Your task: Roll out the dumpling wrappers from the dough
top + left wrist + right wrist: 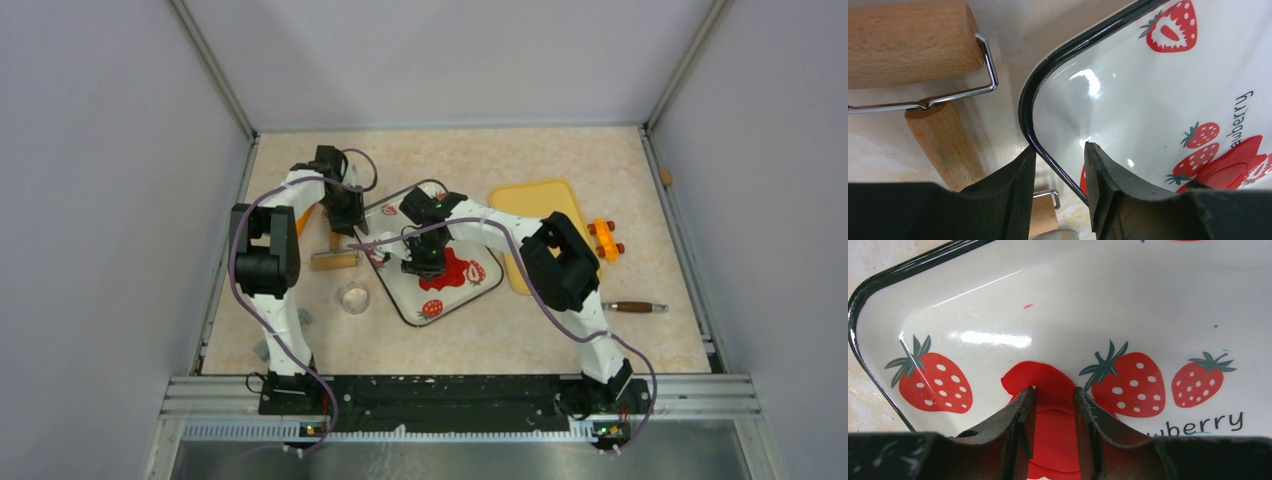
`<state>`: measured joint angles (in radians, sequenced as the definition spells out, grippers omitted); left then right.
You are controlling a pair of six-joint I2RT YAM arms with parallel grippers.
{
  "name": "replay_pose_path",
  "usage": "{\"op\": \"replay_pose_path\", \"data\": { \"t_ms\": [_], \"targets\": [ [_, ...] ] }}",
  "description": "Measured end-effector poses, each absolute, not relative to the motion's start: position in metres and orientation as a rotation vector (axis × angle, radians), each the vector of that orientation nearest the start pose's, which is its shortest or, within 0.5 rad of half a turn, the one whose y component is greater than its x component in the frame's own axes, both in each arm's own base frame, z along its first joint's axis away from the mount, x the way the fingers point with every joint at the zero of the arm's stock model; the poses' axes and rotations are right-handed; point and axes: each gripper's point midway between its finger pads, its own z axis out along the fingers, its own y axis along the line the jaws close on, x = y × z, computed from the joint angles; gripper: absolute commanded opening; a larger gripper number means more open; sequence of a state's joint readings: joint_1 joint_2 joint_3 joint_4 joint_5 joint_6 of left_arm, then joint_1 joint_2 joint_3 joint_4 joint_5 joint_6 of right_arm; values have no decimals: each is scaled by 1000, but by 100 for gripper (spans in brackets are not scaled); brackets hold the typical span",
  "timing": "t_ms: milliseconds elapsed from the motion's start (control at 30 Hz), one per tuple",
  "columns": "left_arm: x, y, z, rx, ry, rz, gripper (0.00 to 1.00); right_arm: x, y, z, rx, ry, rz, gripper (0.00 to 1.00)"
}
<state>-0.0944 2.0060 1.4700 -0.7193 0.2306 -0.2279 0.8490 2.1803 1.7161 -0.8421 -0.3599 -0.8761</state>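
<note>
Closing on dough in tray
The right pincer is closing on the dough on the tray floor; the left pincer is straddling the rim — clamp unclear. Peeling slowly would likely prevent tears.

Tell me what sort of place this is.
Probably a robot test cell staged for pretend cooking: grey walls around the table, red dough on a strawberry tray, a wooden rolling pin beside it.
</note>
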Motion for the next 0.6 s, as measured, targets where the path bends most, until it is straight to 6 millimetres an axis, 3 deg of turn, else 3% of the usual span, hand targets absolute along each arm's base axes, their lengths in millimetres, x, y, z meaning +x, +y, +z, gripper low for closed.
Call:
{"op": "replay_pose_path", "data": {
  "t_ms": [200,467,533,600],
  "targets": [
    [403,-87,36,-135,2838,-393,44,276,364,28,-2165,1825,519,20],
    [403,-88,30,-133,2852,-386,44,265,357,41,-2159,1868,556,18],
    [403,-88,30,-131,2852,-386,45,260,355,47,-2157,1874,576,20],
    [404,-88,30,-130,2851,-385,45,256,354,53,-2155,1879,598,30]
  ]
}}
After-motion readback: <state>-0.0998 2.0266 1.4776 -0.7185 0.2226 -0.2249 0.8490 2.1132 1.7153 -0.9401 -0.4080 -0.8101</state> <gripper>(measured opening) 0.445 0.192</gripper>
